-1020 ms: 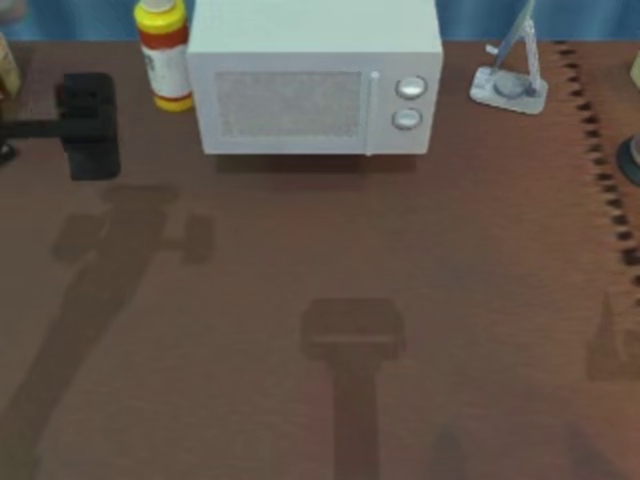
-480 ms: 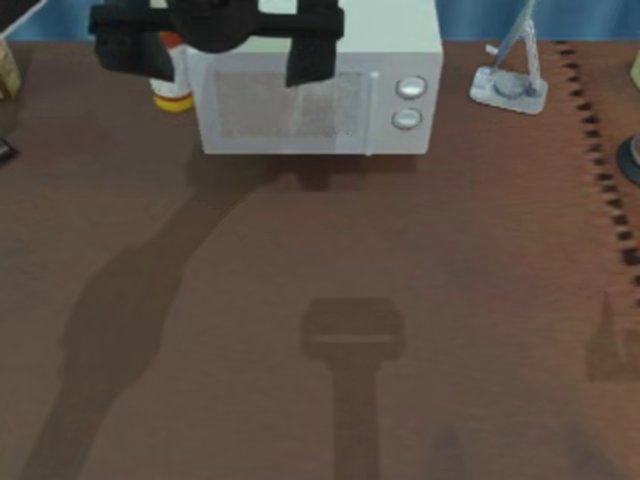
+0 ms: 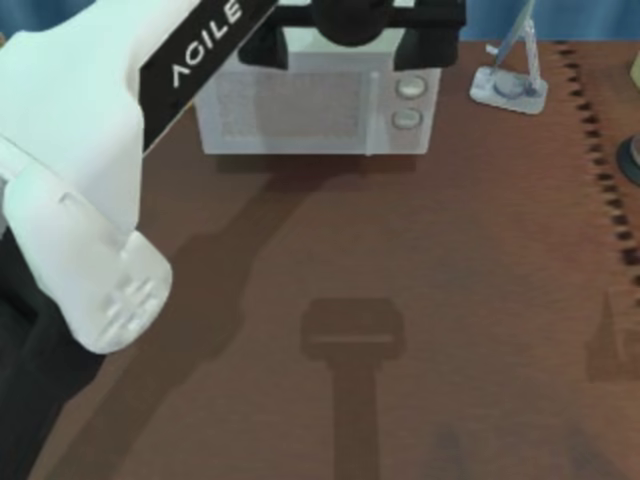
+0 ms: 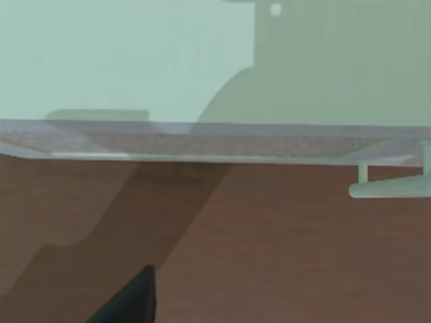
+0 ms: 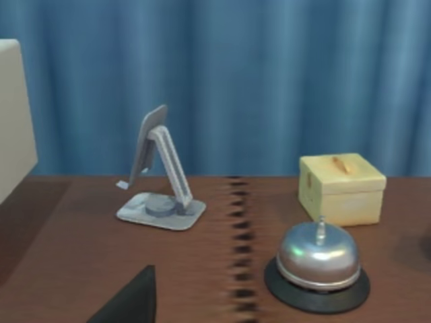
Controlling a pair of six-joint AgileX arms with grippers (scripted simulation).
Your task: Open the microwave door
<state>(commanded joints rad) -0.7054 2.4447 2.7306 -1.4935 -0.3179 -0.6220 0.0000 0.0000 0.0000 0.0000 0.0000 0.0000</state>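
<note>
Left hand (image 3: 355,30) above the microwave (image 3: 320,100), fingers spread, closed microwave door (image 3: 290,105) below

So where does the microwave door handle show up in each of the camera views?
Top view: door handle, vertical strip beside the knobs.
Left wrist view: door handle, jutting from the door's edge.
Right wrist view: not visible.
Shared landmark: the microwave body.

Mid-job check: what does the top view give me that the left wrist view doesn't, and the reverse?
Only the top view shows the left claw over the microwave, both knobs and the grey stand on the right. Only the left wrist view shows the gap between the microwave door and its handle, seen edge-on. Both show the door, handle and brown table.
</note>
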